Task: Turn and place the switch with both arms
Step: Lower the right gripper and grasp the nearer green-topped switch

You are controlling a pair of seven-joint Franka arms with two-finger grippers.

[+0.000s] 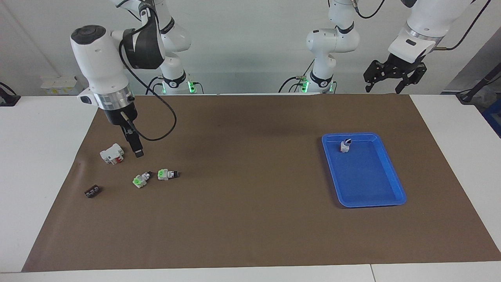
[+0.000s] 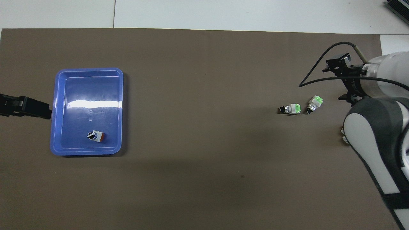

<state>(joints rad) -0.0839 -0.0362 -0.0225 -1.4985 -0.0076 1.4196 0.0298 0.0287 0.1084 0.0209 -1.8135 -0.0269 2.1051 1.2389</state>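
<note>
Right pincer (image 1: 135, 147) being lowered, still high over brown mat (image 1: 250, 219), released, nothing being gripped. Switch (image 1: 168, 174) being left lying on its side on mat, near this pincer, toward left arm's end from it, knob pointing that way. Second green-based switch (image 1: 141, 179) lying just beside it; white breaker (image 1: 112, 153) lying beside pincer. Left pincer (image 1: 393, 76) being held waiting, released, over mat edge, beside blue tray (image 1: 395, 184), where white-based switch (image 1: 345, 145) is standing.
</note>
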